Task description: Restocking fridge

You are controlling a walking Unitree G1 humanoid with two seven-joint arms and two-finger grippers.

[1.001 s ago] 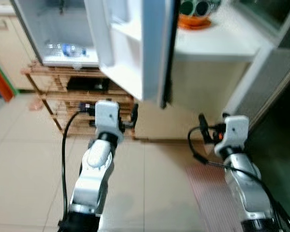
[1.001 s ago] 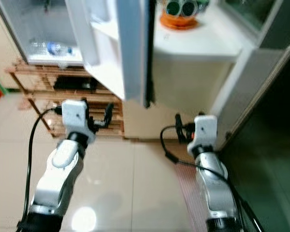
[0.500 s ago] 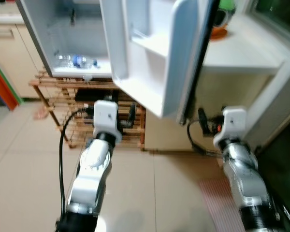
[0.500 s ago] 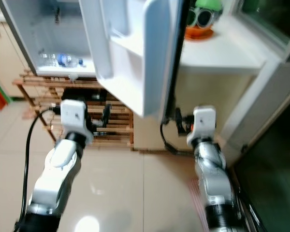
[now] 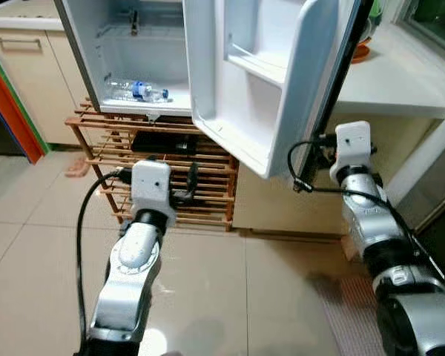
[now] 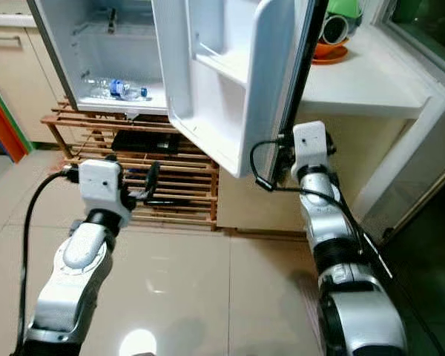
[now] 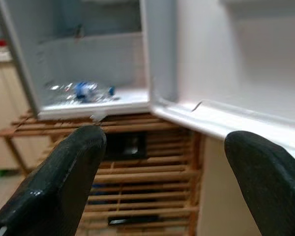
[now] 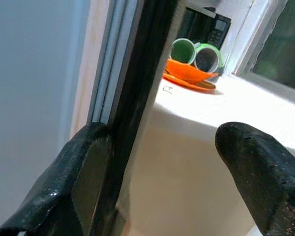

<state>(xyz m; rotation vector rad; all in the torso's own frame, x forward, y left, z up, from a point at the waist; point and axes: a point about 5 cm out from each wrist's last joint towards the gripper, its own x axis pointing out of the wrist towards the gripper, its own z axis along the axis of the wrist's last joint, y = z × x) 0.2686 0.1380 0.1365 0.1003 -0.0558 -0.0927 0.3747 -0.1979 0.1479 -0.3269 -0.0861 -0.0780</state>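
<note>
The small white fridge (image 5: 133,44) stands open on a wooden rack (image 5: 211,185). A clear water bottle with a blue label (image 5: 137,90) lies on its floor, and the same bottle (image 7: 83,91) shows in the left wrist view. The open door (image 5: 259,81) swings toward me with bare door shelves. My left gripper (image 7: 162,162) is open and holds nothing, low in front of the rack below the fridge. My right gripper (image 8: 162,162) is open at the door's outer side, one finger (image 8: 83,172) against the black door edge (image 8: 142,88).
A white counter (image 5: 400,81) stands right of the fridge with an orange bowl holding cups (image 8: 189,73). Beige cabinets (image 5: 30,81) and a red, green and blue upright panel (image 5: 11,111) are at the left. A striped mat (image 5: 341,311) lies on the tiled floor.
The camera has turned left, showing more of the fridge. My right gripper has moved from beside the counter base to the door's edge. The left gripper stays before the rack.
</note>
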